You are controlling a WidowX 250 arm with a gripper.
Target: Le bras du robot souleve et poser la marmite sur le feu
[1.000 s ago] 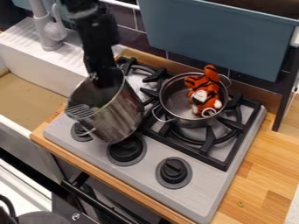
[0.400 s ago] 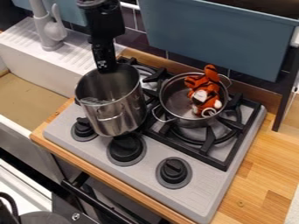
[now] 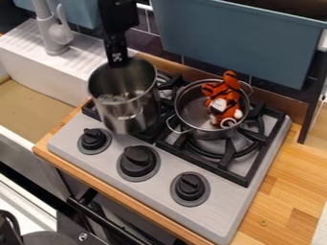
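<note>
1. The tall steel pot hangs directly below the gripper, its mouth open upward and its body over the left burner's black grate. Whether its base touches the metal cannot be told.
2. The gripper is closed on the pot's far rim, a narrow pinch at one edge.
3. The pot looks stiff and smooth, probably light to middling for its size. Polished steel may slip, and held from one side it could swing or tip. The rim, thin and firm, seems the best place to grasp; the small side handle, low on the near wall, looks harder to reach.
4. To the gripper's right and slightly lower, a wider pot sits on the neighbouring burner, a striped plush toy inside.
5. Farther below the gripper, three black knobs line the stove's front; left of it stands a grey tap.
</note>
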